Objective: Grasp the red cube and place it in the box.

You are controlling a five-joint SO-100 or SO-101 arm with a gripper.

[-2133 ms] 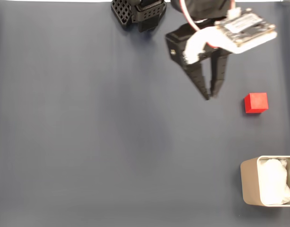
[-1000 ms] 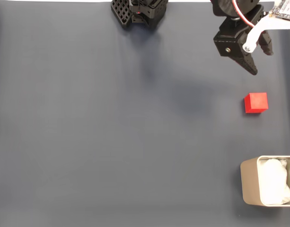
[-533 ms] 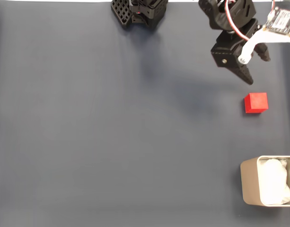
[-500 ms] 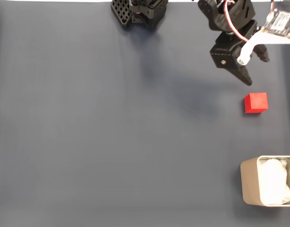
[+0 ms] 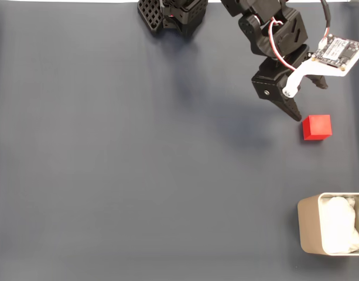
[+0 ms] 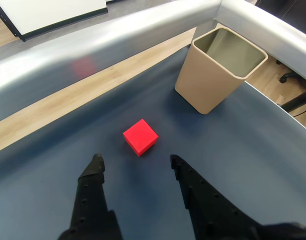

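1. My tool [image 6: 135, 161] was spread wide, both black fingers [image 6: 93, 190] apart and pinching nothing; in the fixed view it [image 5: 308, 99] hung over the worktop [image 5: 138, 175] near the upper right.
2. The red cube [image 5: 317, 127] sat flat on the dark blue-grey worktop, just beside my lower fingertip in the fixed view and not touching it. In the wrist view the cube [image 6: 141, 136] lay just ahead of the gap between my fingers, with bare cloth between it and the tips.
3. The box [image 5: 308, 231] stood at the lower right edge of the fixed view, well apart from the cube, cut off by the frame, with white padding [image 5: 340, 225] inside. In the wrist view the box [image 6: 212, 82] rose beyond the cube, its open mouth facing up.
4. Nothing lay between the cube and the box on the cloth.
5. A small circuit board [image 5: 337, 54] on a white bracket stuck out from my wrist to the right.
6. My black base [image 5: 170, 14] sat at the top edge of the fixed view.
7. A curved silver rail [image 6: 118, 45] and a strip of wooden floor [image 6: 68, 100] ran behind the worktop in the wrist view.
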